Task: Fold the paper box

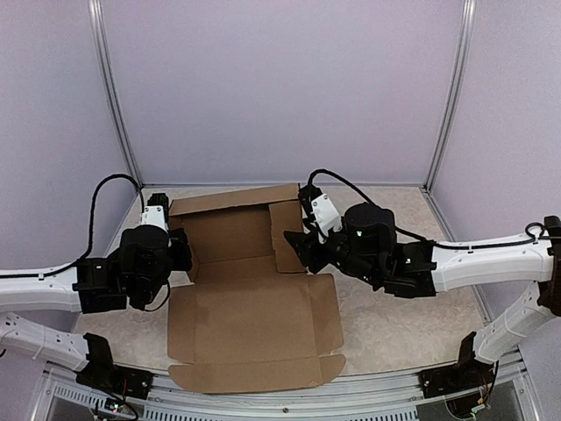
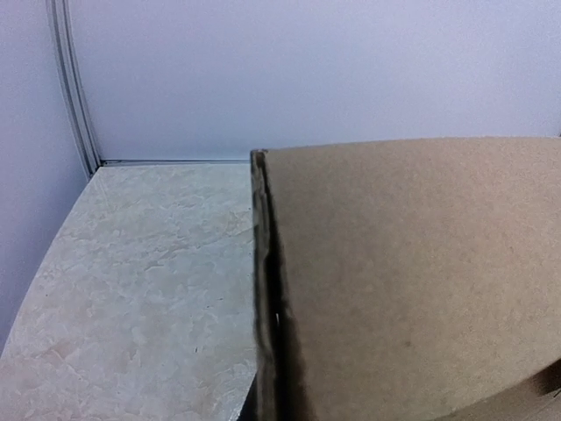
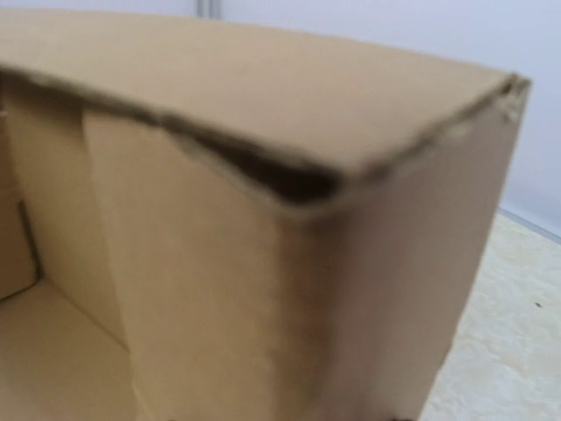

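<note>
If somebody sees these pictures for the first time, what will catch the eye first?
First the paper box, a brown cardboard sheet in the middle of the table: its far half already has walls raised, its near half lies flat. Then the two black-and-white arms, one on each side: the left arm at its left wall, the right arm at its right wall.

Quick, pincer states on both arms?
Left pincer: closed, beside the paper box; grip unclear.
Right pincer: at least partly open; whether it is moving cannot be told.

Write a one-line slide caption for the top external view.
Left gripper and right gripper flank the half-raised paper box, its near panel lying flat on the table.
</note>
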`<action>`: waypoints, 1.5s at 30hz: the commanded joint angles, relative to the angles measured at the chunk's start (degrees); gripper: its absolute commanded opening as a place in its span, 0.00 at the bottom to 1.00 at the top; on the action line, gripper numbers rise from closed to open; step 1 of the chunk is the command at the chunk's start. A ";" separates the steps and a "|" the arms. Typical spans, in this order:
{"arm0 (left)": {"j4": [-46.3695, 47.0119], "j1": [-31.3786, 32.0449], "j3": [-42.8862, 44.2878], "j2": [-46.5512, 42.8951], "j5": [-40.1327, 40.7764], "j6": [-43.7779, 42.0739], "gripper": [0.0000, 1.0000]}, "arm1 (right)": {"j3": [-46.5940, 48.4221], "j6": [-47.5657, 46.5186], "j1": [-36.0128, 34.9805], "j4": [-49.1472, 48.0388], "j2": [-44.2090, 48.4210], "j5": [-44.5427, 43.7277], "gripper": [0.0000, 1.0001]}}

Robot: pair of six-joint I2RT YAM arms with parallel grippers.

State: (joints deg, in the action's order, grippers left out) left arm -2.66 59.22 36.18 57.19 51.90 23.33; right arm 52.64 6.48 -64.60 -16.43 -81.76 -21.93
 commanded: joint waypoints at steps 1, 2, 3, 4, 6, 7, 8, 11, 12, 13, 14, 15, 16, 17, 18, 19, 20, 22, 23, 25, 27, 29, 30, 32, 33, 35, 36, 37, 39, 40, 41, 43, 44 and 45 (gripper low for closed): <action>1.13 3.99 3.20 1.90 1.18 2.91 0.00 | -0.65 -1.56 -1.67 -6.63 -2.91 -3.47 0.49; 1.28 4.39 3.23 2.24 1.24 3.14 0.00 | -0.70 -2.17 -1.98 -7.64 -3.41 -4.49 0.48; 1.54 4.60 3.34 2.49 1.25 3.34 0.00 | -0.70 -2.86 -2.31 -8.34 -3.89 -5.42 0.48; 1.74 4.90 3.47 2.85 1.26 3.39 0.00 | -0.70 -3.54 -2.55 -8.95 -4.42 -6.23 0.48; 1.84 5.46 3.75 3.52 1.56 3.32 0.00 | -0.72 -4.70 -3.13 -10.19 -5.28 -7.35 0.46; 2.13 5.65 3.80 3.86 1.63 3.13 0.00 | -0.70 -4.98 -3.25 -10.73 -5.73 -8.01 0.44; 2.13 5.86 3.81 4.04 1.71 2.99 0.00 | -0.70 -5.22 -3.32 -11.26 -6.12 -8.54 0.43; 2.20 5.99 4.30 4.49 1.66 2.64 0.00 | -1.29 -5.37 -3.52 -13.69 -7.02 -9.31 0.38; 2.16 6.10 4.45 4.51 1.67 2.46 0.00 | -1.39 -5.45 -3.67 -14.43 -7.28 -9.79 0.37; 2.19 6.11 4.57 4.51 1.67 2.30 0.00 | -1.44 -5.63 -3.75 -15.03 -7.65 -10.18 0.36; 2.17 6.24 4.71 4.51 1.63 2.13 0.00 | -1.41 -5.82 -3.78 -15.66 -7.96 -10.54 0.34; 2.13 6.22 4.72 4.51 1.49 1.89 0.00 | -1.40 -5.83 -3.86 -16.30 -8.29 -10.79 0.28; 2.15 6.18 4.72 4.44 1.40 1.55 0.00 | -1.45 -5.82 -3.97 -16.83 -8.52 -10.92 0.19; 2.20 6.28 4.65 4.43 1.24 1.30 0.00 | -1.41 -5.79 -4.13 -17.40 -8.69 -11.06 0.11; 3.00 6.33 4.60 4.42 1.11 1.14 0.00 | -1.40 -5.83 -4.20 -17.89 -8.86 -11.23 0.03; 3.81 6.26 4.60 4.49 0.99 0.92 0.00 | -1.37 -7.45 -4.41 -18.38 -8.99 -11.35 0.00; 4.00 6.35 4.60 4.51 0.93 0.78 0.00 | -1.32 -7.91 -4.66 -18.62 -9.05 -11.49 0.00; 4.27 6.41 4.55 4.59 0.79 0.60 0.00 | -1.34 -8.86 -5.22 -19.53 -9.33 -12.24 0.00; 4.27 6.49 4.59 4.60 0.69 0.55 0.00 | -1.32 -9.45 -5.59 -20.05 -9.45 -12.78 0.00; 4.35 6.58 4.58 4.55 0.66 0.43 0.00 | -1.27 -10.46 -6.22 -20.76 -9.64 -13.80 0.00; 4.33 6.72 4.60 4.51 0.66 0.29 0.00 | -1.33 -10.74 -6.56 -21.18 -9.73 -14.05 0.00; 4.33 6.71 4.60 4.26 0.81 0.14 0.00 | -1.25 -10.26 -6.64 -20.96 -9.74 -13.89 0.00; 4.22 6.73 4.60 4.17 1.02 0.14 0.00 | -1.23 -10.00 -6.61 -20.67 -9.74 -13.66 0.00; 4.09 6.71 4.60 3.87 1.51 0.13 0.00 | -1.31 -9.39 -6.60 -20.00 -9.38 -13.30 0.01; 3.96 6.70 4.60 3.75 1.94 0.15 0.00 | -1.50 -9.12 -6.64 -19.74 -9.19 -12.89 0.09; 3.55 6.72 4.51 3.59 2.76 0.30 0.00 | -2.15 -8.29 -6.63 -19.40 -8.32 -12.07 0.23; 3.21 6.72 4.48 3.51 3.32 0.54 0.00 | -2.53 -7.90 -6.64 -19.29 -7.79 -11.55 0.29; 2.97 6.77 4.43 3.46 3.88 0.78 0.00 | -3.04 -7.41 -6.65 -19.05 -7.28 -11.21 0.32; 2.83 6.70 4.42 3.25 4.69 1.19 0.00 | -3.48 -6.65 -6.61 -18.09 -6.29 -10.12 0.37; 2.83 6.71 4.42 3.20 5.01 1.50 0.00 | -3.65 -5.25 -6.66 -17.42 -5.78 -9.24 0.39; 2.83 6.70 4.42 3.19 5.38 1.80 0.00 | -3.86 -4.35 -6.67 -16.83 -5.30 -8.61 0.41; 1.39 6.70 4.51 3.06 6.11 2.65 0.00 | -4.88 -3.06 -6.66 -16.46 -4.23 -7.51 0.45; 1.19 6.70 4.50 3.02 6.26 2.94 0.00 | -5.36 -2.64 -6.60 -16.30 -3.86 -7.21 0.47; 1.17 6.71 4.51 2.82 6.40 3.17 0.00 | -5.70 -2.21 -6.67 -15.81 -3.49 -6.76 0.48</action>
State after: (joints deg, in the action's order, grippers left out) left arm -2.42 63.94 38.70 60.69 62.37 25.06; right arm 48.62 1.39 -69.47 -33.82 -87.57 -36.84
